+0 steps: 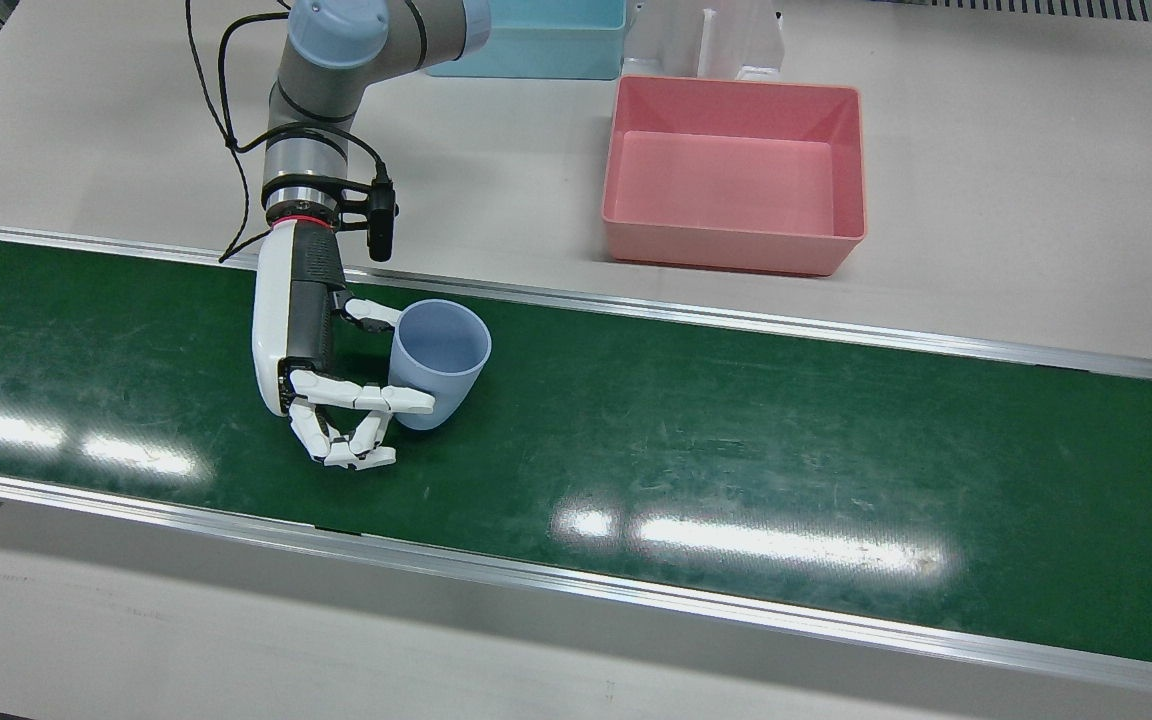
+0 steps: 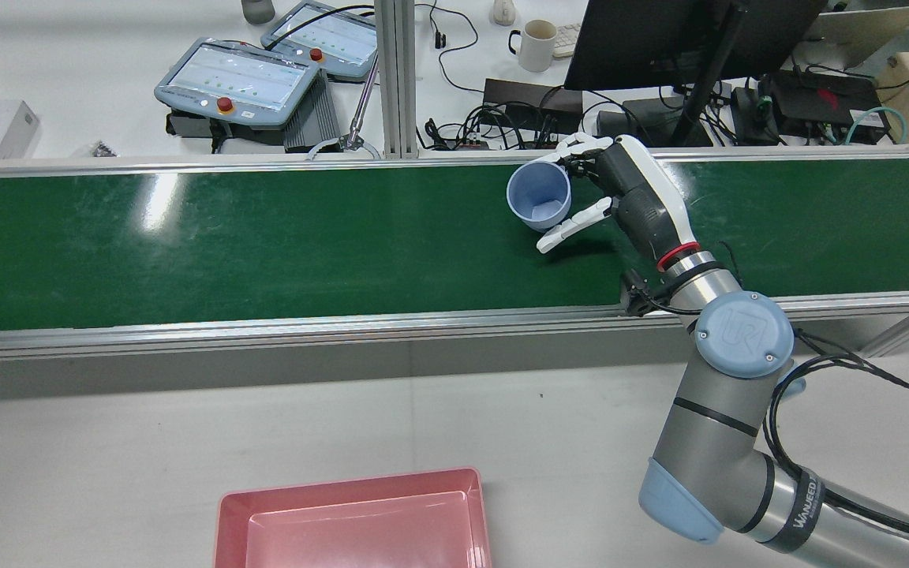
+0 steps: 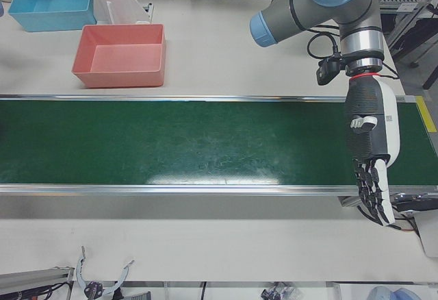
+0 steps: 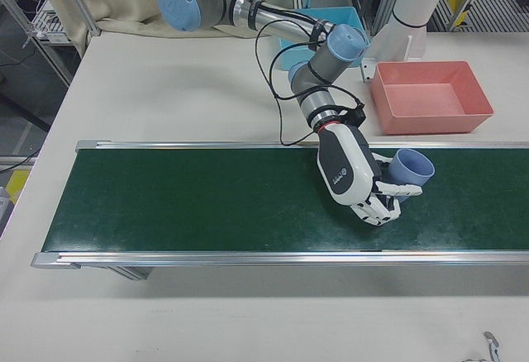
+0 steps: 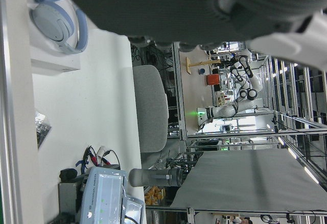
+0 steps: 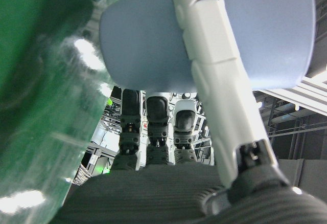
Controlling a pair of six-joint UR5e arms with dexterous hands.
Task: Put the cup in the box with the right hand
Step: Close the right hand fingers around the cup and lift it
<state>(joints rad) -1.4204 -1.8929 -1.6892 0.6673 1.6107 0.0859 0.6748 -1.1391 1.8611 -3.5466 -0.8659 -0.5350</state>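
Cup [image 1: 439, 360] is held over green belt [image 1: 736, 440] by right hand [image 1: 321, 360], fingers [image 1: 376, 398] wrapped on its wall, mouth facing up. Pink box [image 1: 734, 180] is seen beyond belt's far rail, well apart. Left hand [image 3: 373, 170] hangs idle, fingers extended.

A green conveyor belt [image 1: 736, 450] with aluminium side rails spans the desk [image 1: 986, 150]. A light blue bin [image 1: 536, 40] sits at the desk's far edge. Beyond the belt, two teach pendants [image 2: 237, 79], a white mug [image 2: 537, 43], a black monitor [image 2: 683, 31] and tangled cables are present.
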